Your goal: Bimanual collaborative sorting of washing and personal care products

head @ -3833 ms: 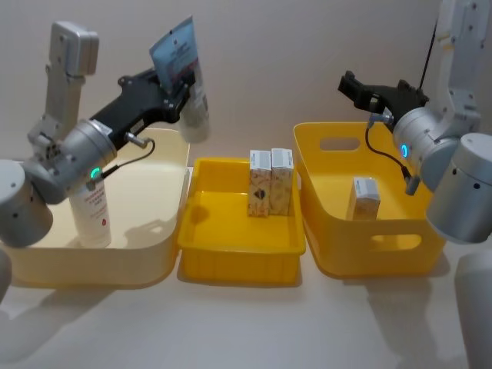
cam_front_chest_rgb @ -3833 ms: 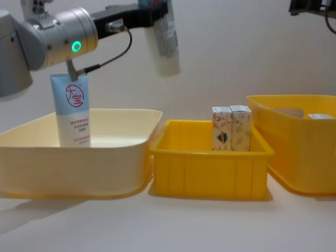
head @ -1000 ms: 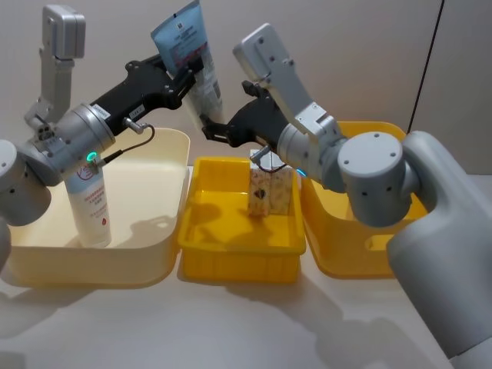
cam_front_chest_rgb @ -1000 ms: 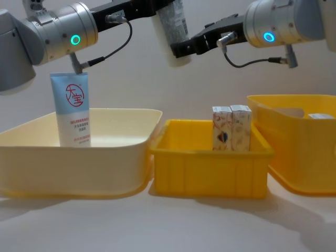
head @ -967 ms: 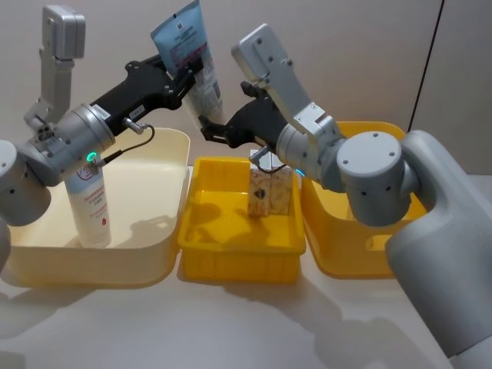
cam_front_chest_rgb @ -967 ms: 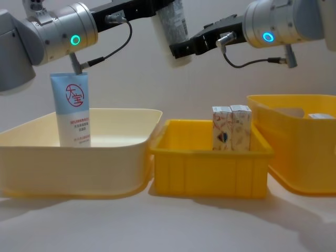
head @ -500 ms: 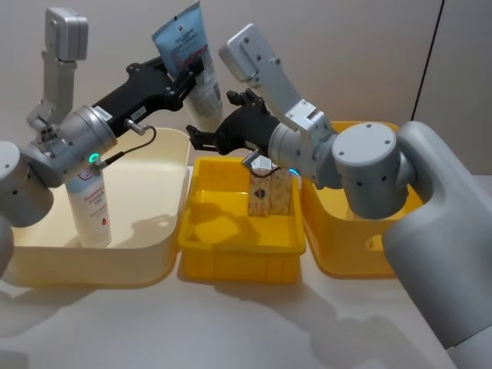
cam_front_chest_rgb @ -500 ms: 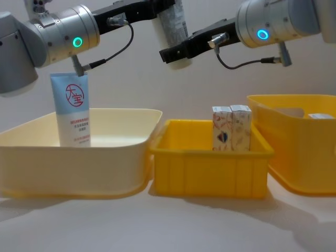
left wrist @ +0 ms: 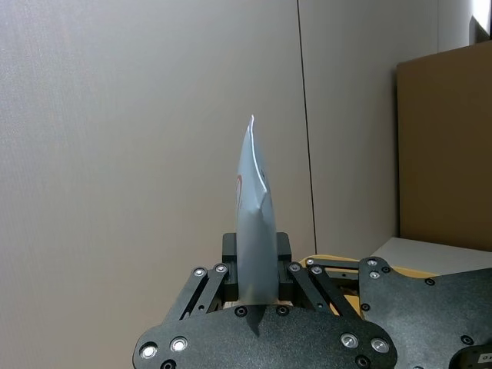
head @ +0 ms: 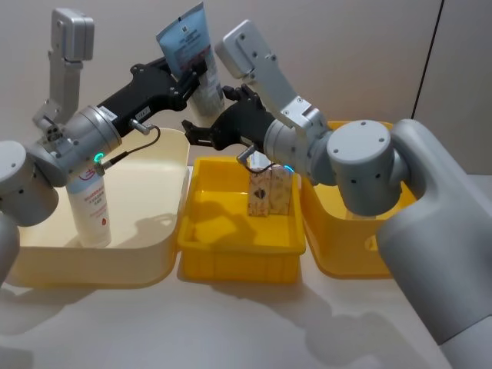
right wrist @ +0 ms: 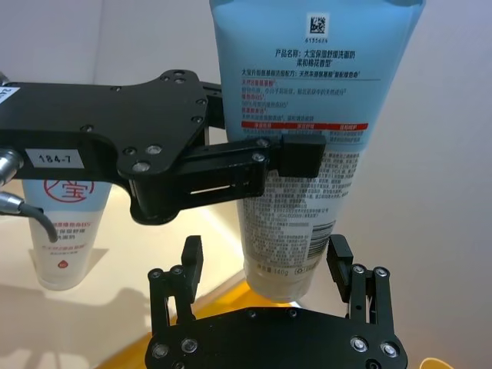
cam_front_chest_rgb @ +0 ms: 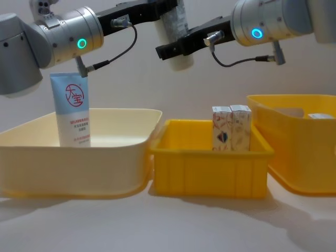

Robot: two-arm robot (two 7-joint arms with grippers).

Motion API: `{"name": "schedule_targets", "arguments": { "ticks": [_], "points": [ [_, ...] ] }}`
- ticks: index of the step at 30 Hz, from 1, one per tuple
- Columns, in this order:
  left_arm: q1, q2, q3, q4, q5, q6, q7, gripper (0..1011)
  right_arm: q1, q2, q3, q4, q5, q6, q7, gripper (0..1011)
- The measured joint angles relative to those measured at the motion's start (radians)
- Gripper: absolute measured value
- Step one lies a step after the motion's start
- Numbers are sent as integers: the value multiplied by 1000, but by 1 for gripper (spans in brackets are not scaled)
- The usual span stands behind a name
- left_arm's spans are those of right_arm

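Head view: held tube (head: 191,48) aloft above the join of cream tub (head: 165,254) and yellow tray (head: 231,240) — left gripper (head: 187,79) clamped on its middle. The right gripper (head: 209,115), a second ago short of it, is now at the cap end; handover looks near.
Left wrist view: tube edge-on, pinched between both fingers.
Right wrist view: right gripper's fingers (right wrist: 191,257) spread, flanking the cap — no contact seen.
Chest view: cap points down.

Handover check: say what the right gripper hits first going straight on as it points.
Open, the right gripper meets the cap end of the pale blue-white plastic squeeze tube in the left gripper; the cap seems between its fingers.
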Motion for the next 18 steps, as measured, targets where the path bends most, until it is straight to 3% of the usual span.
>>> {"name": "schedule_targets", "arguments": {
  "ticks": [18],
  "points": [
    [24, 11, -4, -39, 3, 16, 15, 260, 16, -46, 10, 66, -29, -41, -61, 1001]
  ]
}}
